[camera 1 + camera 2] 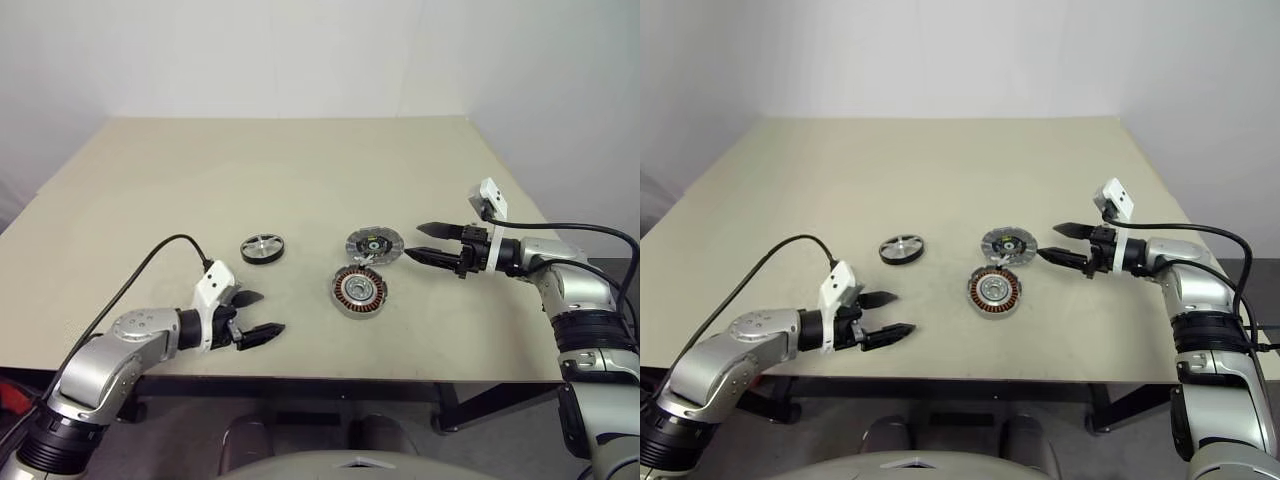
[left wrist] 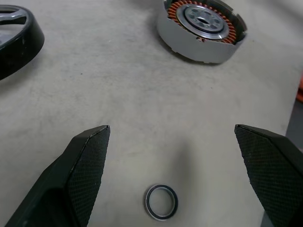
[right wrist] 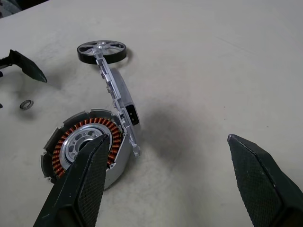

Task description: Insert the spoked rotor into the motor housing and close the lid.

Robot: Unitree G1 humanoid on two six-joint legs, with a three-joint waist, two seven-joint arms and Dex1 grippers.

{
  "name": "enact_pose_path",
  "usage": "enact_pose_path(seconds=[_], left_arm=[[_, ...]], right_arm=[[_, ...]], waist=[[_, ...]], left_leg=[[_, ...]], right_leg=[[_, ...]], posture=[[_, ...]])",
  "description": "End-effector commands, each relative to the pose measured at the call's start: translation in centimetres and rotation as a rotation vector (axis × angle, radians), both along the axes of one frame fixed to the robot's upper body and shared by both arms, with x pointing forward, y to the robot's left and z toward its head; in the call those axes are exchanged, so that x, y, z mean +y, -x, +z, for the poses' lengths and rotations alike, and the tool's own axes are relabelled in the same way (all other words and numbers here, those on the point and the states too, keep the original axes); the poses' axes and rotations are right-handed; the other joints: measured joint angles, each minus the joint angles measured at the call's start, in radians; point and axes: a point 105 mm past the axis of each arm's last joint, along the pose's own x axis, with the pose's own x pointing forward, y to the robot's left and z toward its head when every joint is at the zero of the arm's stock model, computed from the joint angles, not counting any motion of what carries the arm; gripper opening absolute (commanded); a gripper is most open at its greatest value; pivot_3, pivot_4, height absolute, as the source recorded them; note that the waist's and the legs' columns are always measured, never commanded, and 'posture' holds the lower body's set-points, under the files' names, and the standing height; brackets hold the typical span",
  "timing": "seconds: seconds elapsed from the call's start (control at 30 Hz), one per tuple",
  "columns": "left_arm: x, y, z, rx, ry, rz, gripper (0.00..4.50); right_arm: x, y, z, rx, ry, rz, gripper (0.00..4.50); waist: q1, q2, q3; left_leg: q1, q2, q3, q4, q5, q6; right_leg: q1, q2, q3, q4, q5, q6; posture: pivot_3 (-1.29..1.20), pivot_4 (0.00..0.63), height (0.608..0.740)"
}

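Copper-wound motor housing (image 1: 359, 290) lidless (both grippers open), spoked rotor (image 1: 262, 247) apart

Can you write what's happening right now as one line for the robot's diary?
left gripper: open, empty | right gripper: open, empty, beside lid | spoked rotor: on table, apart | motor housing: no rotor inside

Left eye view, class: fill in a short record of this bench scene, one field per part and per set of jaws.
spoked rotor: flat on the table, apart from the other parts
motor housing: copper windings up, rotor not yet in
lid: standing open, at the housing's edge
small ring: on the table by the left gripper
left gripper: jaws open, holding nothing
right gripper: jaws open, beside the lid
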Motion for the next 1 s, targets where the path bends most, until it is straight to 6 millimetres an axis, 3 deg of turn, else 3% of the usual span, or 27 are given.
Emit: enact_pose_path(seconds=[0.03, 1.0], left_arm=[[0.5, -0.1, 0.3, -0.057, -0.058, -0.03, 4.49], [0.8, 1.3, -1.8, -0.107, -0.2, -0.116, 4.49]], right_arm=[[0.2, -0.5, 1.7, -0.067, -0.01, 0.006, 4.5], [0.3, -1.5, 2.9, -0.098, -0.002, 0.004, 4.5]], waist=[[0.0, 0.0, 0.0], [-0.001, 0.0, 0.0]], left_leg=[[0.0, 0.0, 0.0, 0.0, 0.0, 0.0], [0.0, 0.0, 0.0, 0.0, 0.0, 0.0]], right_leg=[[0.0, 0.0, 0.0, 0.0, 0.0, 0.0], [0.0, 0.0, 0.0, 0.001, 0.0, 0.0]], posture=[[0.0, 0.0, 0.74], [0.0, 0.0, 0.74]])
